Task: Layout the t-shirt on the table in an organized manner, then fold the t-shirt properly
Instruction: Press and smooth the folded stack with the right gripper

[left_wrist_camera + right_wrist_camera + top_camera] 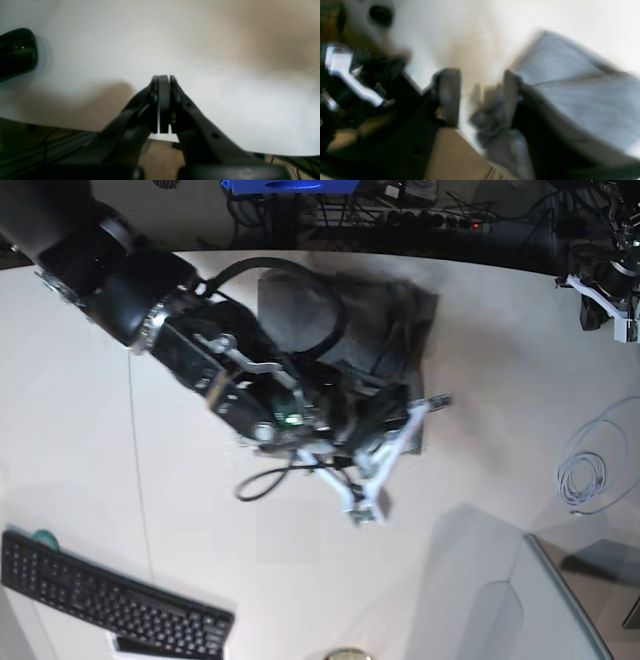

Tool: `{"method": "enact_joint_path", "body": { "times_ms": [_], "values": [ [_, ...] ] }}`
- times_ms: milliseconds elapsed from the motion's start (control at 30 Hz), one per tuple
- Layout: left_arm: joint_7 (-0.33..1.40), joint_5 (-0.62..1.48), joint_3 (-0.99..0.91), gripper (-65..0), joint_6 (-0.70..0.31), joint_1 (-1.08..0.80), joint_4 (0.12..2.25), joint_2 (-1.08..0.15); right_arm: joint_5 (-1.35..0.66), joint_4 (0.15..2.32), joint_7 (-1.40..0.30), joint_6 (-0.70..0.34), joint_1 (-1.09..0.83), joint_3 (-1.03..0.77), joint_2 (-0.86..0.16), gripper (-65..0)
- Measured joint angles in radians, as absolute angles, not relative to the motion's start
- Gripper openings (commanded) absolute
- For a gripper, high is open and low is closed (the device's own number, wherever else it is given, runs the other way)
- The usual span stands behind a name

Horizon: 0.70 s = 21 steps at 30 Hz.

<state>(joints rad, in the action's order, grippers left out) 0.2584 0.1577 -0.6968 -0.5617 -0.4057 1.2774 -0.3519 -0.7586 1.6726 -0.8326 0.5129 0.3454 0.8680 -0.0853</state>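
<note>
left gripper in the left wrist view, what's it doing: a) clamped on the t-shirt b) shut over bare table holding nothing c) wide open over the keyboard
b: the left gripper has its jaws pressed together with nothing between them, and only the white table lies under it.

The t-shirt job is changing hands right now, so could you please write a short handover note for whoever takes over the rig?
Left gripper: shut, empty, above bare table near its edge.
Right gripper: jaws apart and empty, with grey cloth below and beyond them; the view is blurred.
T-shirt: a compact, roughly rectangular bundle at the far middle of the table, partly hidden under the right arm.
Done: no folding yet; shirt looks rumpled rather than spread out.
Left: check the near edge, lay the shirt flat and fold it, withdraw the arm.
</note>
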Motion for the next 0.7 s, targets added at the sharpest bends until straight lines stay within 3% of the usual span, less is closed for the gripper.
{"method": "enact_joint_path", "body": {
  "times_ms": [33,167,333,700],
  "values": [
    [0.258,0.157,-0.696,-65.0,-0.562,-0.405,1.277,-0.351,-0.75,1.679,-0.828,0.517,0.313,0.833,-0.126,-65.0],
    [0.256,0.154,-0.695,-65.0,-0.562,-0.412,1.277,-0.35,-0.762,1.66,-0.848,0.529,0.178,0.748,-0.206,-65.0],
    [0.255,0.154,-0.695,-65.0,-0.562,-0.406,1.277,-0.35,-0.754,1.608,-0.775,0.524,0.143,0.731,-0.247,-64.7],
    [0.255,0.154,-0.694,-65.0,-0.562,-0.405,1.279,-0.35,-0.758,1.46,-0.744,0.473,0.135,0.731,-0.167,-64.7]
  ]
}}
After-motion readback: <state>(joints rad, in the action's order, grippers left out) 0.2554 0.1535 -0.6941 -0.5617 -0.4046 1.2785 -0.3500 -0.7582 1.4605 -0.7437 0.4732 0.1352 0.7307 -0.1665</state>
